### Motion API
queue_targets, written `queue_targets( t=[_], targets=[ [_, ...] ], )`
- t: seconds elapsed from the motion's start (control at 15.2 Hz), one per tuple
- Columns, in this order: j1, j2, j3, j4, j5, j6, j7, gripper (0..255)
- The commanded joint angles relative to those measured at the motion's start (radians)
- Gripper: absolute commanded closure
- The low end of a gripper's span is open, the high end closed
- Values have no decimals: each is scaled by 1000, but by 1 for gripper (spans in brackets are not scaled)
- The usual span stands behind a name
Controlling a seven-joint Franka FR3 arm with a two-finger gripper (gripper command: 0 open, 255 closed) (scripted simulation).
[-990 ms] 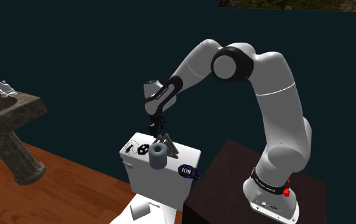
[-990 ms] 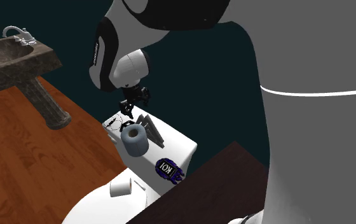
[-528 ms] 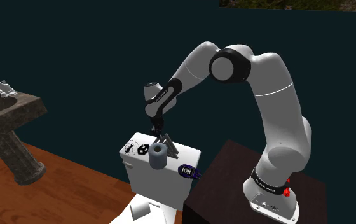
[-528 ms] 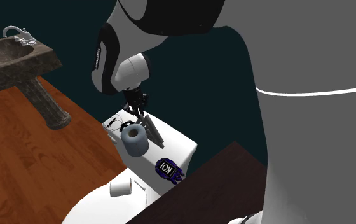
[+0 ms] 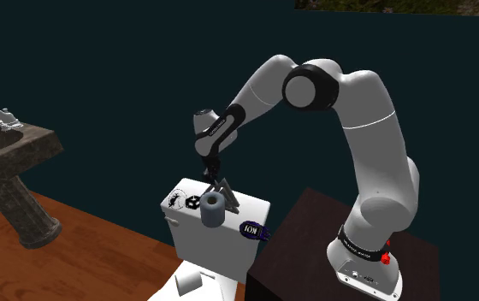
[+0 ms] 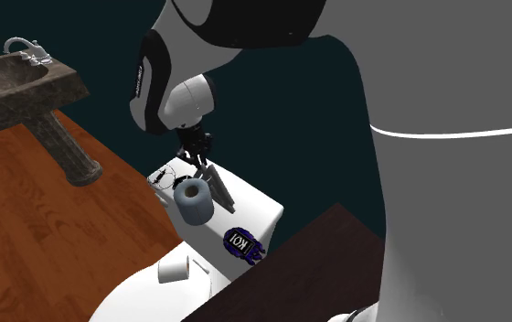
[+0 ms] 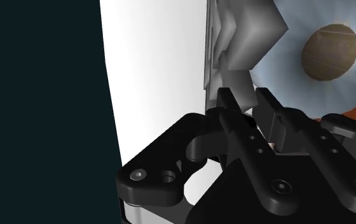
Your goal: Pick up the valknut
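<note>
The end effector (image 7: pixel 246 95) has its fingers drawn close on the top corner of the valknut (image 7: pixel 246 35). A grey bar fills the narrow gap between them, so it looks clamped. The valknut reads as a rigid frame of thin, flat, interlocked triangles. It is probably light, hard and smooth, so it should not give under pressure but could pivot or slip if pinched off-centre. The sensible hold is across the flat faces of one bar near the top corner. It stands upright on the white tank lid (image 5: pixel 251 208), directly beneath the end effector (image 5: pixel 215 174). A grey roll (image 5: pixel 213 209) sits just in front of it, touching or nearly so. Farther along lies a purple item (image 5: pixel 254 230) marked KOI, and well beyond stands a stone sink (image 5: pixel 11 145).
</note>
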Motion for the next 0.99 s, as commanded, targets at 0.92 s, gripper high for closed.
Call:
queue_targets(
  t=[0.92],
  targets=[
    [-4, -134, 4, 0, 7, -134, -8, 255]
  ],
)
